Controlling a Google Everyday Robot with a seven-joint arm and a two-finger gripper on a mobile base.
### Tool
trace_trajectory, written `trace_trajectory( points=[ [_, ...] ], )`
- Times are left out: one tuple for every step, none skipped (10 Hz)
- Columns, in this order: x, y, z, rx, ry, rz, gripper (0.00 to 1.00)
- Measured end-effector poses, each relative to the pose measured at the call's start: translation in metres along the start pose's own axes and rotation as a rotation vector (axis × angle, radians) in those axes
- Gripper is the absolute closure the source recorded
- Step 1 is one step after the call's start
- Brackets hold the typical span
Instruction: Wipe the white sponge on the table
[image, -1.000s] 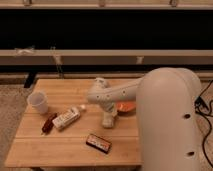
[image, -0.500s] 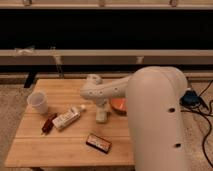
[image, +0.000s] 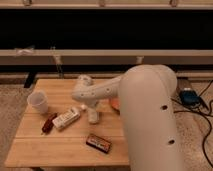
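Claw points straight down near the middle of the desk, clenched. The pale block at its tip reads as the white sponge, gripped and pressed to the planked top. The line between fingers and sponge cannot be made out.

Hazards noted:
- White printed packet lies just beside the claw on the cup side. A wiping stroke that way would likely shove it into the dark red item next to it.
- Orange bowl sits close on the other side, half hidden by the arm. A stroke or elbow swing toward it could knock it.
- Dark bar lies near the front edge, so a stroke toward that edge could push it off.
- Too much downward pressure may fold the soft sponge or drag it out of the grip.
- White cup stands well apart, so the risk is low.

Markings: light lettering on the dark bar and print on the packet are present, but neither is legible. No brand identified.
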Motion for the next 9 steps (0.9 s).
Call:
trace_trajectory(
  points=[
    [-0.012, -0.002, -0.006, 0.013, -0.007, -0.029, 1.0],
    [-0.023, -0.002, -0.012, 0.022, -0.011, -0.056, 1.0],
    [-0.03, -0.002, -0.017, 0.03, -0.014, -0.078, 1.0],
    [-0.034, 0.002, -0.022, 0.032, -0.012, -0.095, 1.0],
    [-0.036, 0.008, -0.022, 0.026, -0.01, -0.102, 1.0],
    [-0.036, 0.015, -0.021, 0.013, -0.005, -0.107, 1.0],
    [-0.035, 0.027, -0.016, -0.011, 0.0, -0.111, 1.0],
    [-0.034, 0.038, -0.009, -0.04, 0.004, -0.11, 1.0],
    [-0.032, 0.048, -0.004, -0.063, 0.008, -0.104, 1.0]
  ],
)
